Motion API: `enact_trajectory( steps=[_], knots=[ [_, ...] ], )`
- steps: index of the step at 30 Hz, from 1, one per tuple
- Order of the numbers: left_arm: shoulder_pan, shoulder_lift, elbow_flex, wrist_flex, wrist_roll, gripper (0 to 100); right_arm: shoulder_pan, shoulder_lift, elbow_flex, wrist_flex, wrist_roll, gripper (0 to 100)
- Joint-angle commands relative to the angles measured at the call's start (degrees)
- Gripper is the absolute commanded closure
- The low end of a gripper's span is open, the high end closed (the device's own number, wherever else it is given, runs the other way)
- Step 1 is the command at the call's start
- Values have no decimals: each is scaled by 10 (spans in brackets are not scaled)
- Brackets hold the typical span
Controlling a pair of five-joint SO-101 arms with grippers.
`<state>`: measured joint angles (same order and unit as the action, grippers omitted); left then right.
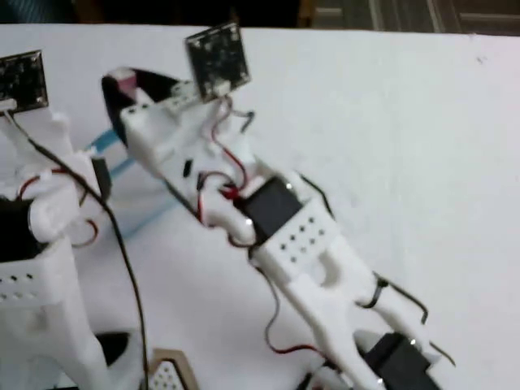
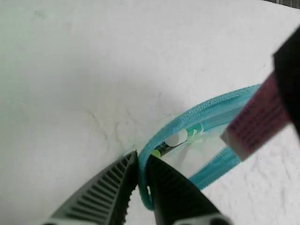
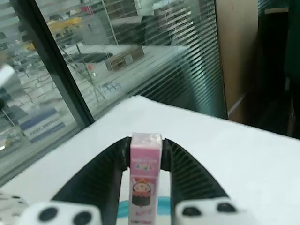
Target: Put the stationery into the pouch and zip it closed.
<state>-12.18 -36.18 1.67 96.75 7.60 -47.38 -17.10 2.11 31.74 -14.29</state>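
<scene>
Above the teal fabric zip pouch (image 2: 201, 110), the right gripper (image 3: 145, 145) clamps a pink rectangular eraser (image 3: 143, 178) while the left gripper (image 2: 138, 161) pinches the rim. The smart play is to lower the eraser squarely into the opening before releasing.

The worktop (image 1: 422, 122) is a flat white surface that spans most of the high view. In the left wrist view its covering shows faint creases. At the near edge of the high view, a small wood-rimmed piece (image 1: 168, 375) with a perforated white face lies on the worktop. Beyond the far edge of the worktop, the right wrist view shows a glass wall (image 3: 117, 56) with a dark slanted frame post (image 3: 51, 61). Horizontal blinds (image 3: 187, 56) cover one pane. A wooden panel (image 3: 236, 51) stands beside the blinds.
</scene>
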Motion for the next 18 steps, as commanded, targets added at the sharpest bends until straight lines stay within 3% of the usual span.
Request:
enact_trajectory(
  steps=[1, 7, 14, 18],
  knots=[
    [-2, 15, -2, -6, -1, 976, -1, 7, 17, 3, 0, 981],
    [-2, 15, -2, -6, -1, 976, -3, 37, 67, -3, 1, 971],
    [-2, 15, -2, -6, -1, 976, -1, 11, 48, 75, 1, 628],
    [-2, 15, -2, -6, -1, 976, 1, -43, 28, 116, 2, 604]
  ],
)
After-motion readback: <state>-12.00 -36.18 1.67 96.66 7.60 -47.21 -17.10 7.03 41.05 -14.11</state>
